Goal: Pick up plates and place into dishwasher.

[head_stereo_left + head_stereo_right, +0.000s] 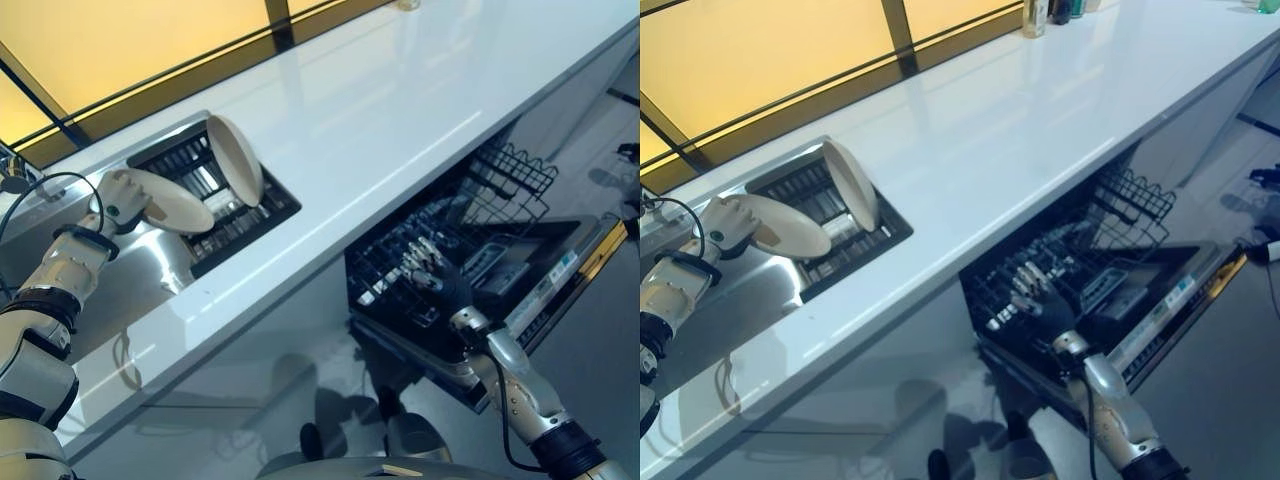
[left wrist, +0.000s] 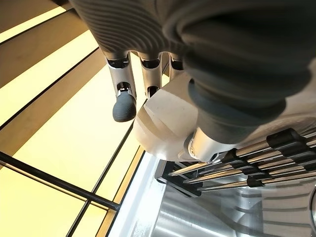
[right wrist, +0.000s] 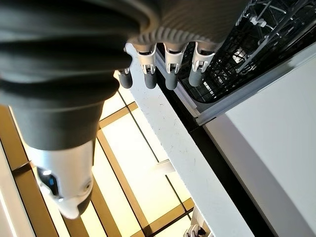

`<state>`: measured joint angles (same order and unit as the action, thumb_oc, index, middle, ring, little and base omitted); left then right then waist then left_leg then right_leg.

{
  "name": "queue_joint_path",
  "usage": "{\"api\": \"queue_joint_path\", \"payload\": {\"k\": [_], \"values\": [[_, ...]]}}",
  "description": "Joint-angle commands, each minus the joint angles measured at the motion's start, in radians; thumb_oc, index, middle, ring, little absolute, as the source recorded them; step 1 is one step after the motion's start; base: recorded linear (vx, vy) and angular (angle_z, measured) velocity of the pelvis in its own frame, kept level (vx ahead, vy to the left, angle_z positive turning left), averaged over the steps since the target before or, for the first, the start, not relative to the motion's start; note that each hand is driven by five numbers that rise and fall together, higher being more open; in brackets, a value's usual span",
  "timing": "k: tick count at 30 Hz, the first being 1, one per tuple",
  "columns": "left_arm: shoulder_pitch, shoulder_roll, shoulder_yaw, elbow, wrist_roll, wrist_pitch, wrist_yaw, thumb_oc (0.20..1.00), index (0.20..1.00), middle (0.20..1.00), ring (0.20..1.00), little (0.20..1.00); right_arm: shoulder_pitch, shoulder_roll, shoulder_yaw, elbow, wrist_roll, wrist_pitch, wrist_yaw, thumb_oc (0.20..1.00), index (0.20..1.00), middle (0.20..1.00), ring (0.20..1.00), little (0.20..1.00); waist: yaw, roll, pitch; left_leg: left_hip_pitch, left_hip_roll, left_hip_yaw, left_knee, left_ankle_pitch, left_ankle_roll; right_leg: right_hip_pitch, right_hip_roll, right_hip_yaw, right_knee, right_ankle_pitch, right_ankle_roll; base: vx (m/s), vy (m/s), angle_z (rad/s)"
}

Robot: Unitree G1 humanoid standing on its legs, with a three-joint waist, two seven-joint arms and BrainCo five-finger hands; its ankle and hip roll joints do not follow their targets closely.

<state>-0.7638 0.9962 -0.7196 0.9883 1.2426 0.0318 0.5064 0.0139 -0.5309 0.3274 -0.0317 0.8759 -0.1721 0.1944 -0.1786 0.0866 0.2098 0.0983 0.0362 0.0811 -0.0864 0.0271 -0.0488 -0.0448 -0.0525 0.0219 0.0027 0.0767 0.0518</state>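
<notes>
A cream plate (image 1: 170, 203) hangs over the sink, pinched at its edge by my left hand (image 1: 118, 199); the left wrist view shows the fingers (image 2: 124, 101) and thumb clamped on that plate (image 2: 165, 118). A second cream plate (image 1: 236, 158) stands upright in the dark drying rack (image 1: 230, 215) set in the sink. Below the counter's front edge, the dishwasher's black lower rack (image 1: 420, 255) is pulled out over the open door (image 1: 560, 275). My right hand (image 1: 432, 268) hovers over that rack with straight fingers (image 3: 170, 74), holding nothing.
A long white countertop (image 1: 400, 110) runs between sink and dishwasher, with a steel sink basin (image 1: 140, 275) at its left end. A yellow window wall (image 1: 110, 50) lies behind. Bottles (image 1: 1038, 15) stand at the counter's far end.
</notes>
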Motion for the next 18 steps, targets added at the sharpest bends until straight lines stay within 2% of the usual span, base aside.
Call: {"api": "queue_joint_path", "payload": {"k": [1, 5, 9, 14, 18], "values": [[-0.039, 0.045, 0.032, 0.027, -0.013, 0.024, 0.088, 0.200, 0.200, 0.200, 0.200, 0.200, -0.017, 0.015, 0.028, -0.086, 0.013, -0.075, 0.019, 1.000, 1.000, 1.000, 1.000, 1.000, 0.003, -0.036, -0.067, -0.102, -0.025, 0.039, 0.024, -0.008, 0.026, -0.002, -0.053, -0.024, 0.082, -0.108, 0.092, 0.04, -0.035, 0.03], [-0.035, 0.082, 0.053, 0.006, -0.007, -0.010, 0.144, 0.200, 0.200, 0.200, 0.200, 0.200, -0.012, 0.027, 0.031, -0.080, 0.018, -0.073, 0.023, 1.000, 1.000, 1.000, 1.000, 1.000, 0.016, -0.034, -0.089, -0.087, -0.024, 0.036, 0.021, -0.012, 0.025, 0.016, -0.054, -0.037, 0.078, -0.113, 0.091, 0.03, -0.025, 0.04], [-0.045, 0.135, 0.076, -0.045, -0.028, -0.036, 0.156, 0.200, 0.200, 0.200, 0.200, 0.200, -0.008, 0.033, 0.042, -0.081, 0.023, -0.077, 0.022, 1.000, 1.000, 1.000, 1.000, 1.000, 0.031, -0.031, -0.111, -0.074, -0.028, 0.033, 0.017, -0.017, 0.024, 0.036, -0.057, -0.054, 0.068, -0.114, 0.094, 0.01, -0.009, 0.02], [-0.076, 0.209, 0.099, -0.132, -0.031, -0.070, 0.137, 0.200, 0.200, 0.200, 0.200, 0.200, -0.006, 0.032, 0.047, -0.094, 0.031, -0.076, 0.006, 1.000, 1.000, 1.000, 1.000, 1.000, 0.046, -0.028, -0.132, -0.066, -0.030, 0.026, 0.014, -0.022, 0.025, 0.046, -0.059, -0.069, 0.065, -0.118, 0.097, 0.00, -0.004, 0.01], [-0.059, 0.260, 0.129, -0.237, -0.055, -0.094, 0.075, 0.200, 0.200, 0.200, 0.200, 0.200, -0.001, 0.025, 0.043, -0.111, 0.044, -0.072, -0.006, 1.000, 1.000, 1.000, 1.000, 1.000, 0.060, -0.028, -0.142, -0.057, -0.033, 0.016, 0.011, -0.026, 0.027, 0.056, -0.059, -0.077, 0.061, -0.120, 0.099, -0.01, -0.025, 0.08]]}}
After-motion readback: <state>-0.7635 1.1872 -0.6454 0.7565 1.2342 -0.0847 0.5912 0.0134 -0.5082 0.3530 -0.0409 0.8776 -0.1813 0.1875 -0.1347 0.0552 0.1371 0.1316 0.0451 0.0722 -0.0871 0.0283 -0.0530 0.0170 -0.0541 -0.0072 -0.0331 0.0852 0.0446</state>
